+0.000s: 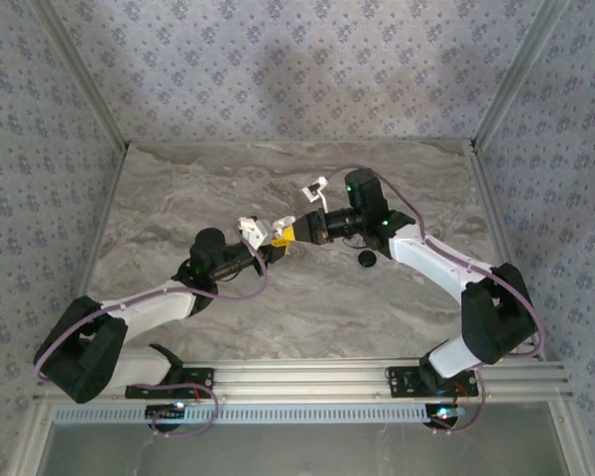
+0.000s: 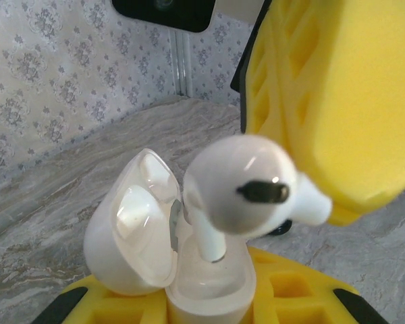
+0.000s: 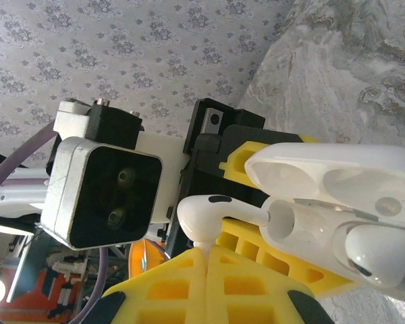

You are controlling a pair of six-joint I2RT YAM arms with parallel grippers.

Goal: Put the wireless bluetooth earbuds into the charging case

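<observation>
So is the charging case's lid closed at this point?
No, the charging case has its lid swung open to the left, and an earbud stands with its stem in the body.

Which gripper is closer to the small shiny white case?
Left: the left gripper grips the glossy white case; the right gripper holds a tiny white earbud at its opening.

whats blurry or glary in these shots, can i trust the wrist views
Left wrist view: the earbud is so near the lens that it looks soft, with a glint on its dark grille; the wall is sharper. Right wrist view: earbud and charging case crisp, glossy lid glary. Top view: even light, both too small for detail.
</observation>
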